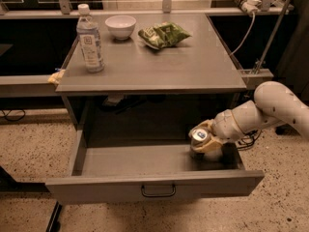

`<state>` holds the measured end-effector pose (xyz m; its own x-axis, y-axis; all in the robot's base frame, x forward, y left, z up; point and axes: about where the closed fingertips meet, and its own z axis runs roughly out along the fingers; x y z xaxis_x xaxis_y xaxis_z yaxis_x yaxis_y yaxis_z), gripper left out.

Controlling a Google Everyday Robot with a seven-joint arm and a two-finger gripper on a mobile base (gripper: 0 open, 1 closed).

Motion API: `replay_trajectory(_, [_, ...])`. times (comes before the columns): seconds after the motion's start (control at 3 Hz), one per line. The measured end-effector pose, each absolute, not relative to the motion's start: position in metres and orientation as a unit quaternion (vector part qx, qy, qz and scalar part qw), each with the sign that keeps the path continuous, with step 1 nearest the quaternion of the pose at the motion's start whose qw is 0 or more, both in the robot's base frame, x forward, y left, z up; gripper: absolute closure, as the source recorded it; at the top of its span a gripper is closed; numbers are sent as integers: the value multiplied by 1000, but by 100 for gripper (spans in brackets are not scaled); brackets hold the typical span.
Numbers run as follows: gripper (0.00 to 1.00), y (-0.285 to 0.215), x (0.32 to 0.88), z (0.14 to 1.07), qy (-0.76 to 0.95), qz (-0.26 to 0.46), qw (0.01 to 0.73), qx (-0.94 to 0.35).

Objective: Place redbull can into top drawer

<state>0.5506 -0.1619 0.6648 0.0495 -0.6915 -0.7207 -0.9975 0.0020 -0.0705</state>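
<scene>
redbull can [199, 138] upright, low inside the open top drawer [154, 188], toward its right end as seen. camera view: we note the end effector [206, 142] opening around it, below the bench [183, 64] top, likely to leave it standing.

Table [193, 66] carries a bottle [90, 40], a bowl [120, 26], a green bag [163, 35]. The gripper [205, 141] sits low in the drawer [96, 190], letting go of the can [198, 136].

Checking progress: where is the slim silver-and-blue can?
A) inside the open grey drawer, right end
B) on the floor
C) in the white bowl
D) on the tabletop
A: the claw is letting go of the slim silver-and-blue metal can down inside the right end of the open wide grey metal drawer.
</scene>
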Motion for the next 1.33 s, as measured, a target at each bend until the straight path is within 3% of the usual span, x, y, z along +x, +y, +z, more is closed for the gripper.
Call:
replay_trajectory(1.0, [13, -162, 551, 665, 641, 254, 301, -659])
replay_trajectory(1.33, [0, -162, 551, 665, 641, 254, 301, -659])
